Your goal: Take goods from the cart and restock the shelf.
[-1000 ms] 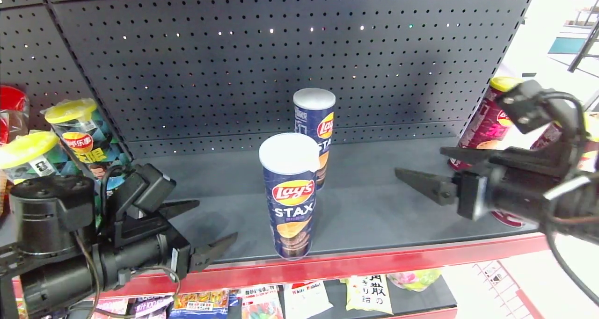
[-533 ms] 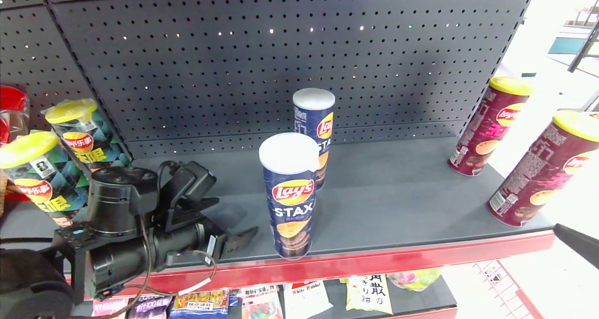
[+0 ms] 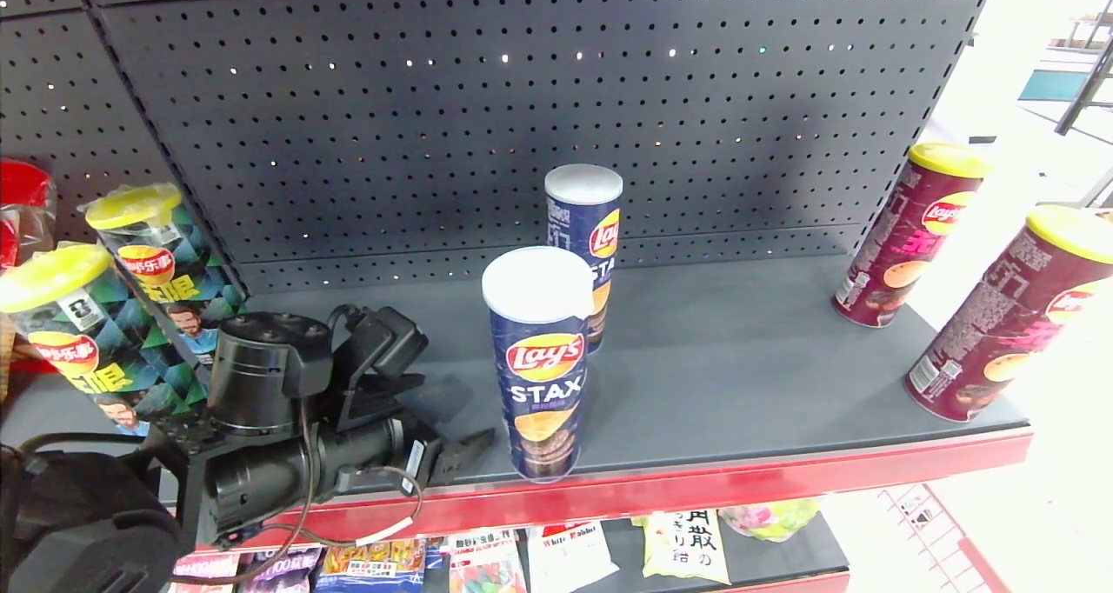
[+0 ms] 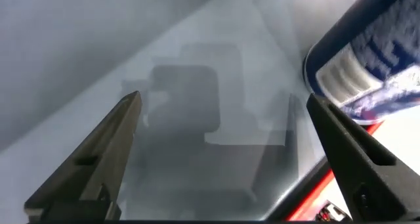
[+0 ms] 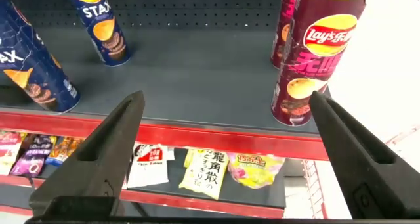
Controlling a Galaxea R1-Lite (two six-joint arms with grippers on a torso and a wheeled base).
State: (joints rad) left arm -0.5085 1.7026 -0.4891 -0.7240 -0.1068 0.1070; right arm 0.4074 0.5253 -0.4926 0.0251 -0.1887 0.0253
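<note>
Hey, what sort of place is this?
Most likely a shop or supermarket aisle: a grey metal shelf with a red front edge and perforated back panel, tall navy crisp cans with white lids, and colourful snack packets on the shelf below.

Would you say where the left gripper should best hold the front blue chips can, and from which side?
Probably around the mid-body of the front blue can, coming level from the robot's left, where the open left gripper sits. It stands upright, a round tube; the rear blue can stands behind it.
</note>
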